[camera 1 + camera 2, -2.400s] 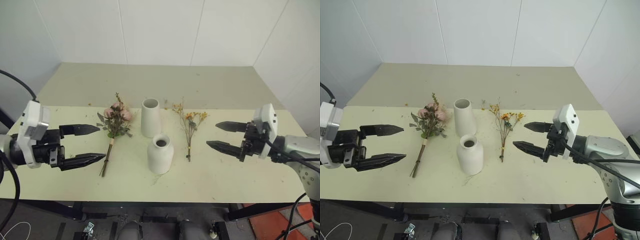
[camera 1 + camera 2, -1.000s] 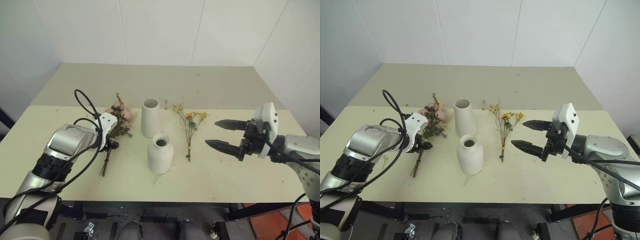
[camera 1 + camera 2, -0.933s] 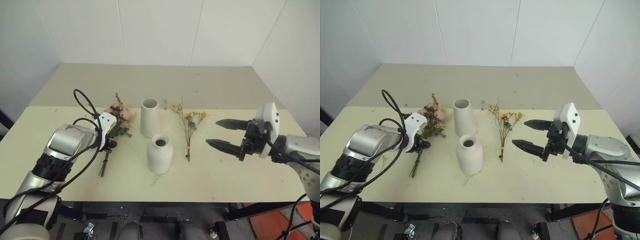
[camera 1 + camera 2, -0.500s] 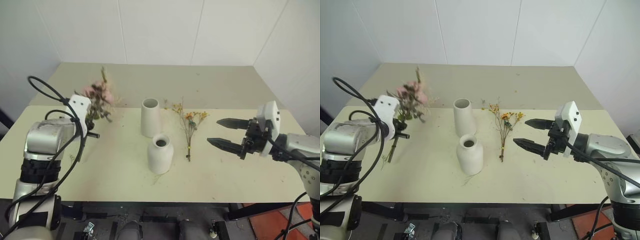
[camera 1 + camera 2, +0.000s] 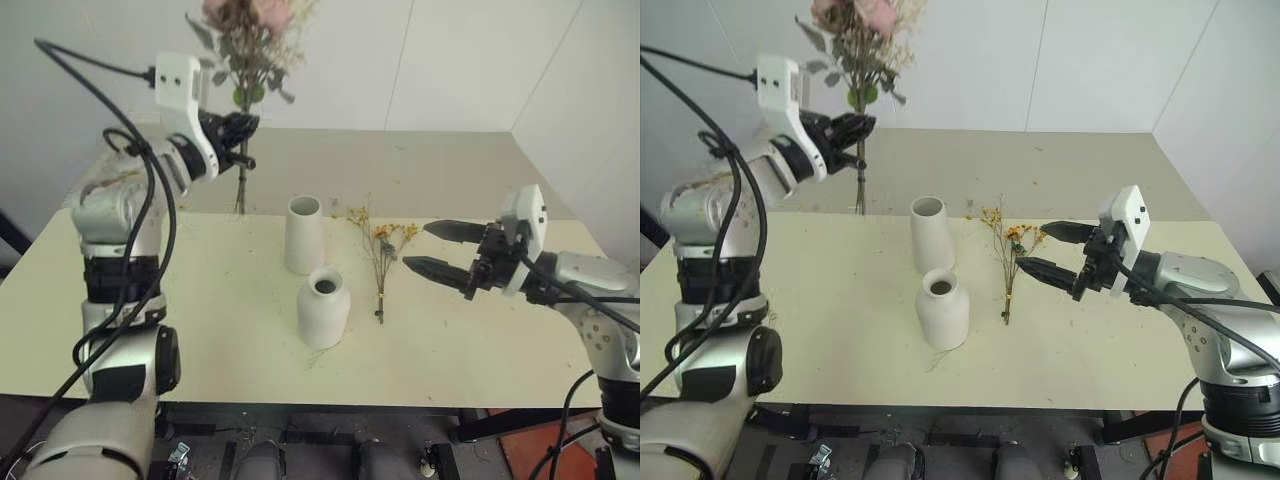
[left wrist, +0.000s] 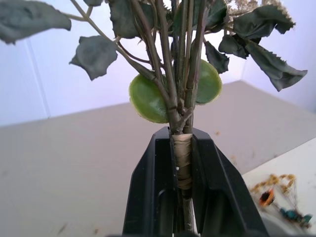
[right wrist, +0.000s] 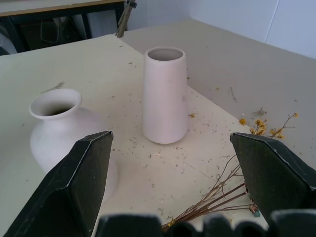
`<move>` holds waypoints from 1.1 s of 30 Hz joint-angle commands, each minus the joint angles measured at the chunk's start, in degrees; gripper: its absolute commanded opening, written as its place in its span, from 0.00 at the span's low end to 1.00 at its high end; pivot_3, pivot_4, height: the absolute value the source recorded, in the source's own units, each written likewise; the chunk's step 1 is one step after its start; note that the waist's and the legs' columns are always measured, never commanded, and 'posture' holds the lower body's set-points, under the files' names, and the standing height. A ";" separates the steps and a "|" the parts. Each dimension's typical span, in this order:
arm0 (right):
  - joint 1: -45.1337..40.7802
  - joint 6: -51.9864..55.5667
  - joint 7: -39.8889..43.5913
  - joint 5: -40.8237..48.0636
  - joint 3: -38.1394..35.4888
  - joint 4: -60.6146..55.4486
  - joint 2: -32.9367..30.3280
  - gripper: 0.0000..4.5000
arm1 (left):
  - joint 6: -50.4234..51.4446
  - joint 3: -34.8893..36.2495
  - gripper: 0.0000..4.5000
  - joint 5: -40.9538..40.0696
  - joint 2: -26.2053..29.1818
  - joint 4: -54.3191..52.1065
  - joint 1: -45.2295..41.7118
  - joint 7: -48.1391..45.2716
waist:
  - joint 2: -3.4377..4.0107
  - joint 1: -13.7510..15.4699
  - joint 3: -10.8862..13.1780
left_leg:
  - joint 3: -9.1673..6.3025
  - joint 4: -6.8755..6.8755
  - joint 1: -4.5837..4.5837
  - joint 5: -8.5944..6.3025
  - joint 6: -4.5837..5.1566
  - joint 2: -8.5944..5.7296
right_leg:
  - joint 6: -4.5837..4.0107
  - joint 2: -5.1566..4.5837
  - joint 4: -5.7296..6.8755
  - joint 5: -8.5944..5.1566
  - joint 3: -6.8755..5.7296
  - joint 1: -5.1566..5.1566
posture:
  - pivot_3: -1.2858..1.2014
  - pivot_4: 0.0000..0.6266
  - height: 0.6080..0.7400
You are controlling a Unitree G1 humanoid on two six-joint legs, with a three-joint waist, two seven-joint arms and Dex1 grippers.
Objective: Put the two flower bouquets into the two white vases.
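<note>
The left gripper (image 5: 243, 128) is clamped tight on the taped stems of the rose bouquet (image 5: 247, 40), blooms upright, high above the far left of the table (image 5: 200, 350). Mid-table stands the taller vase (image 5: 303, 234), the rounded vase (image 5: 323, 308) just nearer the front edge. The yellow bouquet (image 5: 382, 262) lies flat beside them, toward the right edge. The right gripper (image 5: 438, 250) hovers spread wide, near those thin stems.

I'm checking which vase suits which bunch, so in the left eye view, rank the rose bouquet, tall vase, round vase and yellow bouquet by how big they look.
1. Rose bouquet, though raised nearer the camera.
2. Yellow bouquet.
3. Tall vase and round vase: too alike to rank.
</note>
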 commanded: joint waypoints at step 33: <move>6.85 3.12 -3.08 7.66 -10.44 -9.44 -5.29 1.00 | -30.83 -3.75 0.03 3.12 -12.59 11.12 4.61 -6.66 | 0.00 -0.30 0.00 | 0.01 0.01 0.04 0.00 0.00 0.00 | 0.01 0.01 0.01 0.00 0.04 0.03 | 0.52 0.24 1.00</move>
